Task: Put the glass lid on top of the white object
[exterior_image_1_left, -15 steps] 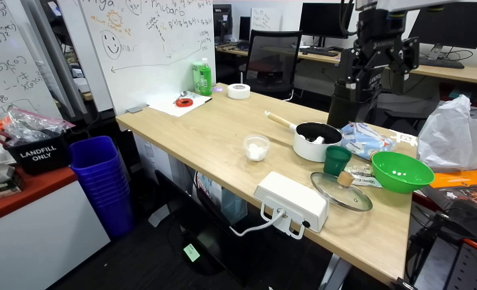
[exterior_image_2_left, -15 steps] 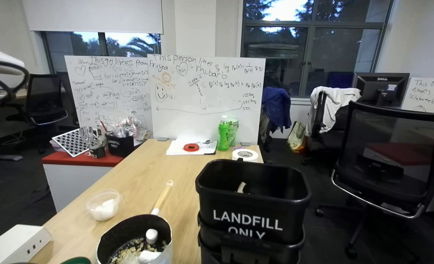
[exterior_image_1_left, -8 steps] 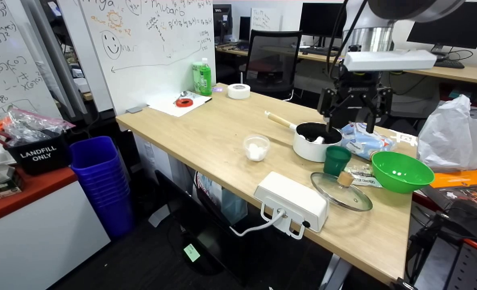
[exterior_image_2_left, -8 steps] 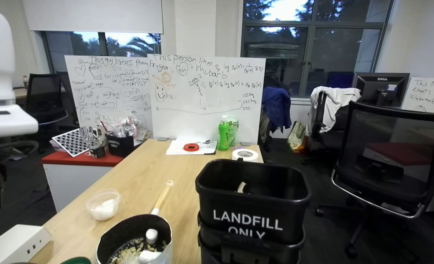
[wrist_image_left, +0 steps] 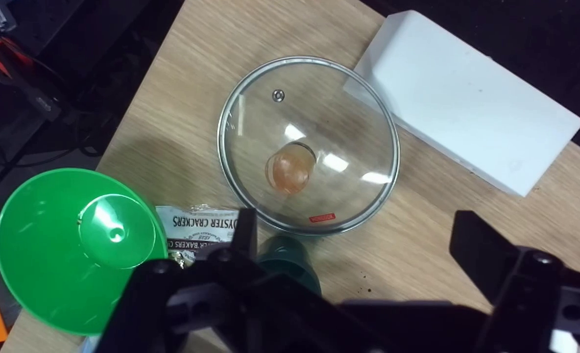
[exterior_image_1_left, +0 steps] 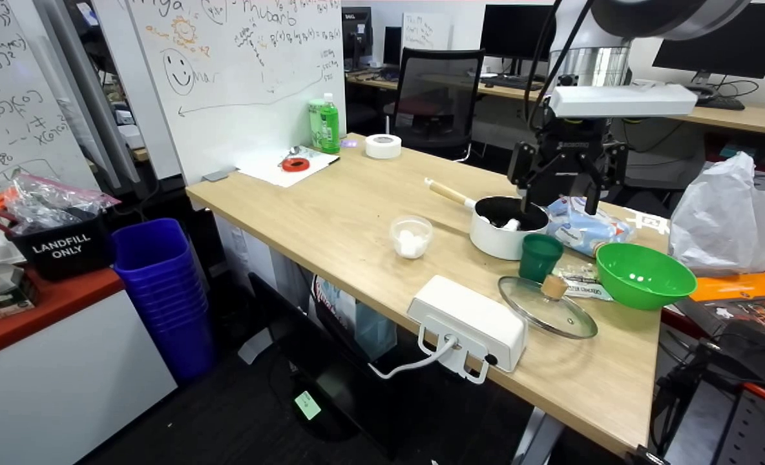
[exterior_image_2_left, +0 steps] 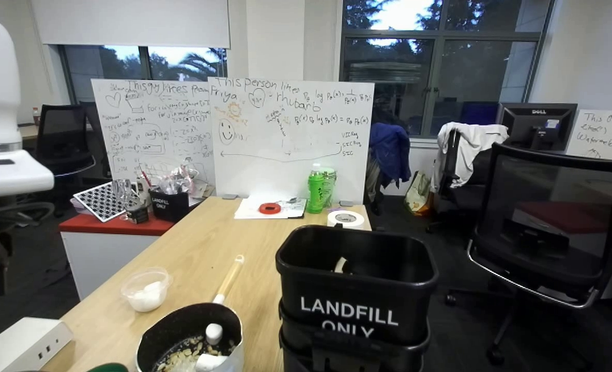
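The pale wooden table (exterior_image_1_left: 331,206) carries the work, and its edge matters most. At that edge sits the white cabled box (wrist_image_left: 466,103), the landing place. Its top looks narrow across the short side, so set down centred on it, or the load may tip outward.

The Robotiq gripper (exterior_image_1_left: 559,205) hangs above the table, its fingers (wrist_image_left: 481,250) spread wide and holding nothing. The step in hand, I judge, is lining up for the grasp: shift toward half past ten in the wrist view before dropping.

The glass pan lid (wrist_image_left: 314,127) lies right way up beside the box, not yet on it; in the wrist view the box is toward half past two, and the lid's rim overlaps one corner of it. Whether they touch I cannot tell, so lift straight up, higher than the box, before carrying.

The green bowl (wrist_image_left: 50,250), out at eight o'clock from the lid, looks unlikely to interfere. The dark green cup (wrist_image_left: 286,251), just beside the rim at six o'clock, wants more care: stay high until both fingers are past it.

Last, the wooden knob (wrist_image_left: 291,169): straddle it evenly, stop short of the glass, hold snug and low, and keep the lid level until it rests on the box.
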Available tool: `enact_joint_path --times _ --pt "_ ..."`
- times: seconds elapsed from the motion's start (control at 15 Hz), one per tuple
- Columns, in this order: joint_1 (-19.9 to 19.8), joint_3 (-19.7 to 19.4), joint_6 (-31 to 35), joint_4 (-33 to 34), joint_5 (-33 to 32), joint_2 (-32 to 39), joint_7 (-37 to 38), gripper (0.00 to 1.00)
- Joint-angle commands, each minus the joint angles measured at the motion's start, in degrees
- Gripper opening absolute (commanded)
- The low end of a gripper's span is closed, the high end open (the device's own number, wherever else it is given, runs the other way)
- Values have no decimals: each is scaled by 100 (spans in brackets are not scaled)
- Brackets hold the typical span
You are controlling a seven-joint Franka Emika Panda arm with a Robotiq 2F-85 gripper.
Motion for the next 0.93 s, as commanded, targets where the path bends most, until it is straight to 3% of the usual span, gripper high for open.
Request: enact_joint_path --times 0.0,0.27,0.67,0.87 --pt "9 -11 -10 7 -2 0 0 100" --pt "-11 -6 312 -304 -33 -81 264 100" --pt "5 36 2561 -1613 296 -287 1133 100" --pt "-54 103 3599 -2099 74 -78 1712 100"
